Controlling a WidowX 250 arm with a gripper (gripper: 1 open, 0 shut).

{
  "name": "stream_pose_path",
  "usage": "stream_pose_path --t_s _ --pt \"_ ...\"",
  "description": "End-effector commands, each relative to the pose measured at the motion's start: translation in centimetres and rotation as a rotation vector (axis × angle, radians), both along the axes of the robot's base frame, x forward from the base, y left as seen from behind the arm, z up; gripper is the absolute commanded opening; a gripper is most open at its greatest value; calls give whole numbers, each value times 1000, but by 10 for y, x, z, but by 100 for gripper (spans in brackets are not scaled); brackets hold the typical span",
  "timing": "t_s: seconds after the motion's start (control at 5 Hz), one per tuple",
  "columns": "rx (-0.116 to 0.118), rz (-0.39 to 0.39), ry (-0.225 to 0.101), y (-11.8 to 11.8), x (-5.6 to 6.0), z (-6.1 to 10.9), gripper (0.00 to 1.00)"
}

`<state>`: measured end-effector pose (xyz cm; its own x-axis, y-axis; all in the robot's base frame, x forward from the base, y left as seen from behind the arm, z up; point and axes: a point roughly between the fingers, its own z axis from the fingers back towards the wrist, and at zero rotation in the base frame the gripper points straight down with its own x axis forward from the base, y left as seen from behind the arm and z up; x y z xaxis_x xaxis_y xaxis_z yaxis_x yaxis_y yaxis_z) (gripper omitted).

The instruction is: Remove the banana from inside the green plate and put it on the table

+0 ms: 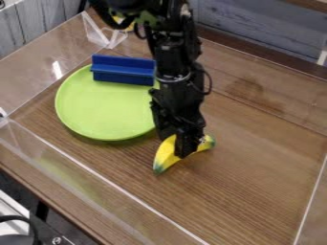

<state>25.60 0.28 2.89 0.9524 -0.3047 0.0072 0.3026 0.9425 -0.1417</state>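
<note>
The yellow banana [170, 155] rests on the brown table [243, 182] just off the front right rim of the green plate [102, 103]. Its lower tip touches the wood and its middle is tucked between my fingers. My gripper [183, 144] points straight down, shut on the banana's middle. The black arm rises behind it and hides part of the plate's right rim. Apart from a blue block at its far edge, the plate holds nothing.
A blue rectangular block [124, 68] lies on the plate's far edge. Clear acrylic walls [52, 163] line the table's left, front and right sides. Bare wood stretches to the right and in front of the banana.
</note>
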Motion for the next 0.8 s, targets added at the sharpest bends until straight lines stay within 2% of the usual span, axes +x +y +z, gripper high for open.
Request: stream_pose_path --t_s 0.0,0.2,0.6 --pt "-3 -26 -21 -4 9 13 0" --pt "-6 -50 -16 -11 14 21 0" --pt "-19 -34 -1 -35 7 28 0"
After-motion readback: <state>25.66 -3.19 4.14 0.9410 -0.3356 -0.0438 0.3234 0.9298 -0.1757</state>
